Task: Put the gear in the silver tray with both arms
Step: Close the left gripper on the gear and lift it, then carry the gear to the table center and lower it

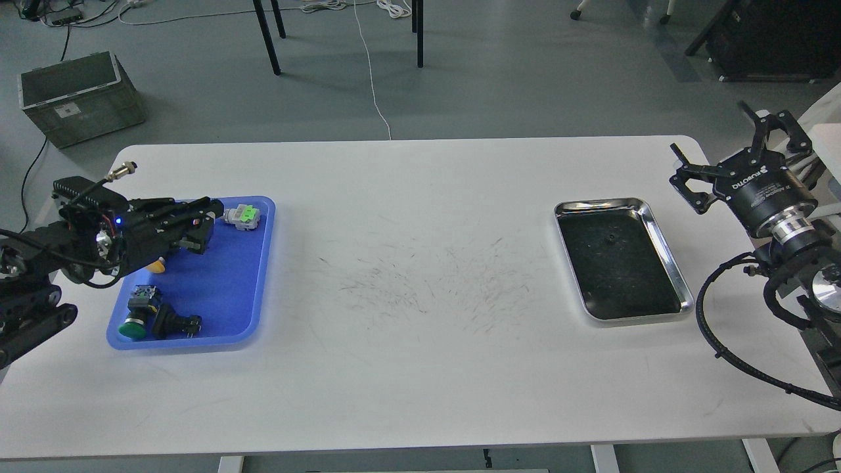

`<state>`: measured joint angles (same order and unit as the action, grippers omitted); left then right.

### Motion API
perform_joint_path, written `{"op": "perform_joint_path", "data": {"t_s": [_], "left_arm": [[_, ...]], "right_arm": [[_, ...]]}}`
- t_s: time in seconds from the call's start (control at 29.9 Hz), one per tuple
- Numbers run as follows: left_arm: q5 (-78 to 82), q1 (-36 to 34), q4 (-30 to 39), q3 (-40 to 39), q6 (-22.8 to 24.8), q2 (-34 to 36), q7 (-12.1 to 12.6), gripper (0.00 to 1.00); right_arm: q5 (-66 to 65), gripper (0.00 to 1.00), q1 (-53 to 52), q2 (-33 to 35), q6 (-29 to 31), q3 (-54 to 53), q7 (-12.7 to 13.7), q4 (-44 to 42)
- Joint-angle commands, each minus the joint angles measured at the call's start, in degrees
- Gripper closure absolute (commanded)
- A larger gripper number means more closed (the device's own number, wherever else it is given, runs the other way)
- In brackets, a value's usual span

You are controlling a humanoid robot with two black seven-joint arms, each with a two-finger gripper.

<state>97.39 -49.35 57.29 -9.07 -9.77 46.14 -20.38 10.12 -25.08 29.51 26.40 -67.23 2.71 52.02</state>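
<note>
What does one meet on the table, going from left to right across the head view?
Left black claw gripper over the blue plastic tray → grey-and-green push button → scuffed white tabletop → shiny steel silver tray → right black claw gripper.

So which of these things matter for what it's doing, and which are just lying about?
In the job:
- silver tray, nothing in it yet
- blue tray of small parts
- left gripper, over the blue tray
- right gripper, open

Lying about:
- green crate on the floor
- white cable
</note>
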Motion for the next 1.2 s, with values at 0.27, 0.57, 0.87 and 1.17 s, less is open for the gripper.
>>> {"op": "perform_joint_path", "data": {"t_s": [0.27, 0.57, 0.87, 1.17], "left_arm": [[-1.15, -5.67, 9.25, 0.63, 3.80, -17.46, 9.56, 0.93], [4.30, -3.03, -0.24, 0.80, 3.80, -38.39, 11.06, 0.93], [5.09, -2.15, -9.03, 6.69, 3.44, -46.14, 10.89, 0.93], [4.92, -1.54, -12.73, 7.31, 3.36, -46.14, 11.06, 0.93]], "right_arm": [[-0.19, 0.02, -0.94, 0.46, -1.96, 0.08, 0.10, -0.60], [-0.98, 0.02, -1.64, 0.63, -2.67, 0.08, 0.10, -0.78], [-0.98, 0.02, -1.64, 1.25, -3.37, -0.09, 0.10, -1.13], [-0.89, 0.02, -1.64, 1.77, -3.46, -0.18, 0.10, -1.04]]}}
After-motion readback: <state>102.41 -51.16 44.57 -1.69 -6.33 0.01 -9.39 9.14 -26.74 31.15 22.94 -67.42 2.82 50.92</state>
